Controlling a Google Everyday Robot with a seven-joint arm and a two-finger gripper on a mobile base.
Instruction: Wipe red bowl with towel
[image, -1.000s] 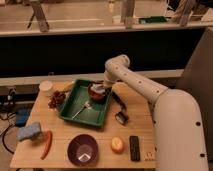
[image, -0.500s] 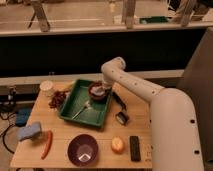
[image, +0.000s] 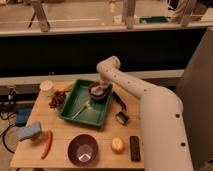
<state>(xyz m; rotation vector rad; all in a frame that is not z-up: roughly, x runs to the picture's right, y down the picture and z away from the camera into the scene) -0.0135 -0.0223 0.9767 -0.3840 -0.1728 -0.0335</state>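
White robot arm (image: 150, 105) fills the right side, reaching left over the wooden counter (image: 105, 137). Green tray (image: 75, 107) sits mid-counter, a utensil (image: 82, 108) lying on its floor. Red bowl (image: 96, 96) stands in the tray's far right corner. Gripper (image: 100, 90) is down inside the bowl, on a pale towel (image: 98, 92) bunched there; cannot tell how the jaws stand.

Near edge: purple bowl (image: 83, 149), upright. Just right of it an orange fruit (image: 118, 144), then a dark flat block (image: 135, 148).

Left edge: blue sponge (image: 29, 131), a red chili (image: 47, 144) beside it. Dark red cluster (image: 57, 98) just left of the tray, a white cup (image: 47, 87) behind it. A small black object (image: 121, 118) lies right of the tray.
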